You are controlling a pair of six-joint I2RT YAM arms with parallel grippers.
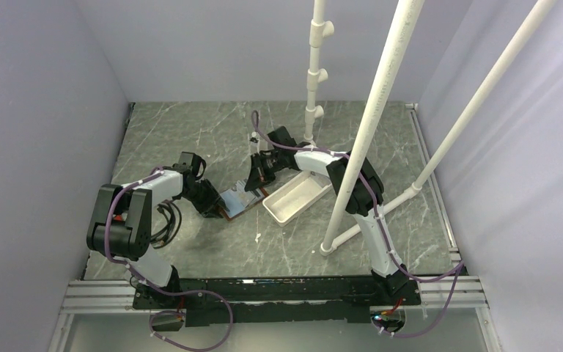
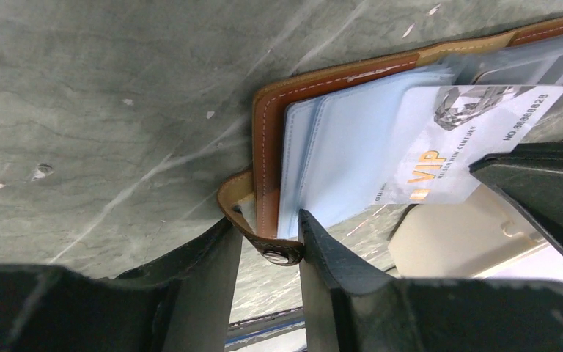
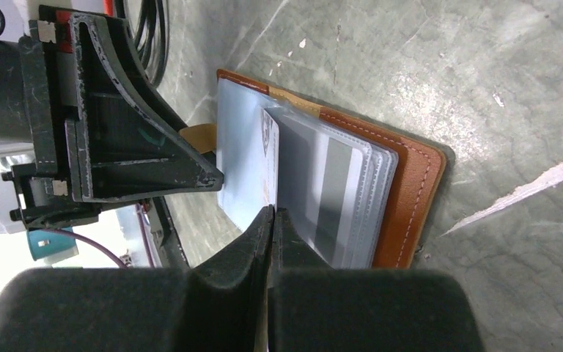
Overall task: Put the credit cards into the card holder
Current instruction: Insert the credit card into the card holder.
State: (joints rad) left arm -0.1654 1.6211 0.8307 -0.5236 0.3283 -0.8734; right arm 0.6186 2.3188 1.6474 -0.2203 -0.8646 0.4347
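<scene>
Holder lies open on the desk, just beside the tray, with the clear sleeves facing up.

Right fingers are pressed together on the trailing edge of the white VIP card. The card's leading end overlaps a sleeve; can't tell how deep it sits. A grey-striped card already sits in a sleeve.

Left fingers are apart, one on each side of the snap strap at the holder's edge. Can't tell whether they actually bite it.

Handling, my read:
- The card is light, stiff and slick. Grip the trailing edge only and keep it flat, in line with the sleeve.
- The sleeves are thin and floppy, so a corner can catch the mouth and buckle it.
- The holder is light and likely slides on this desk if pushed.
- The strap is soft leather, so it makes a weak anchor. The stitched edge looks firmer.
</scene>
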